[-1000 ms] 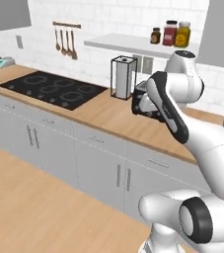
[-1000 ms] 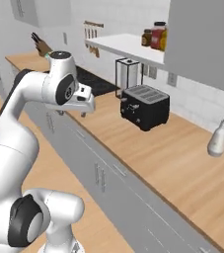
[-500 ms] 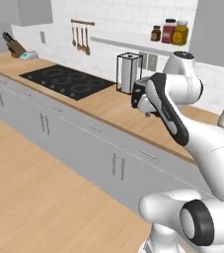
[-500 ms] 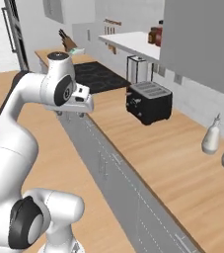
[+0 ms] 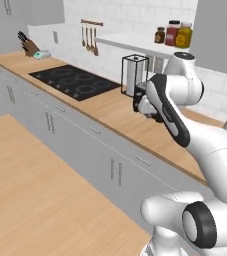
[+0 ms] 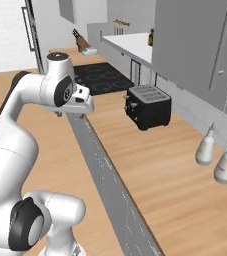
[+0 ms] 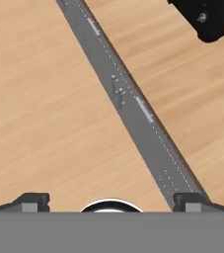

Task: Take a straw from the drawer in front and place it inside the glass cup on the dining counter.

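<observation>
Wooden worktop runs along the wall under the pincer, over a row of light-grey cabinet fronts with slim metal handles; all of these fronts are shut. In the hand view the pincer looks straight down on that grey row, with the worktop on one side and the wood floor on the other. Its two dark fingertips stand far apart at the bottom of that view, with nothing between them: the pincer is released and empty.

Just beyond the pincer on the worktop sits a black toaster, and behind that a paper-towel holder. Farther along the worktop from the pincer lies a black hob, then a knife block near the far corner. Wooden utensils hang on the white tiled wall, and jars stand on a white shelf above the pincer. Two pale bottles stand on the worktop well to the other side of the toaster.

The white arm rises from the base, bends at the elbow, and carries the hand out level over the worktop's front edge, wrist turned so the pincer points down. I cannot see the straw, which drawer holds it, the glass cup or the dining counter from here.
</observation>
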{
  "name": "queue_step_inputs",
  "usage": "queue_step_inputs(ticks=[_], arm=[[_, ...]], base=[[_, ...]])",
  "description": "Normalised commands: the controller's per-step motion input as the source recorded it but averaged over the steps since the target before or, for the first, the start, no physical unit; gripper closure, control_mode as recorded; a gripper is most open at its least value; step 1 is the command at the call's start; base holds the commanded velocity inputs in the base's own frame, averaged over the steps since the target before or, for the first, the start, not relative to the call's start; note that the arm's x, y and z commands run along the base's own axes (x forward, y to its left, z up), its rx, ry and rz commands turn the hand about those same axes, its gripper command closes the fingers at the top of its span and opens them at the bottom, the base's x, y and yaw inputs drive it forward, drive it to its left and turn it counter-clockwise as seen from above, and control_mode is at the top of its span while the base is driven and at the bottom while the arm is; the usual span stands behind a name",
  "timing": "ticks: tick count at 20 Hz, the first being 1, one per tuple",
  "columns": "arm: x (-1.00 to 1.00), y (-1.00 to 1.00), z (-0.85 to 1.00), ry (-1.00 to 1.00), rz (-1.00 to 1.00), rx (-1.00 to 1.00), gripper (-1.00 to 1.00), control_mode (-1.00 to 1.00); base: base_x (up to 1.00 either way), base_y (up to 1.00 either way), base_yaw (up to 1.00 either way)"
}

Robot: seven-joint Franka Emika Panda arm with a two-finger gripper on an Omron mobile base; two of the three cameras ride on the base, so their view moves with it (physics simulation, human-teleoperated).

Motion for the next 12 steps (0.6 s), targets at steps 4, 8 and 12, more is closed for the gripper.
queue_step_inputs(ticks=[4, 8, 12], arm=[[0.00, 0.00, 0.00, 0.00, 0.00, 0.00, -1.00, 1.00], [0.02, 0.32, 0.00, 0.00, 0.05, -0.02, -1.00, -1.00], [0.00, 0.96, 0.00, 0.00, 0.00, -0.18, -1.00, -1.00]], base=[[0.04, -0.46, 0.17], [0.00, 0.00, 0.00], [0.00, 0.00, 0.00]])
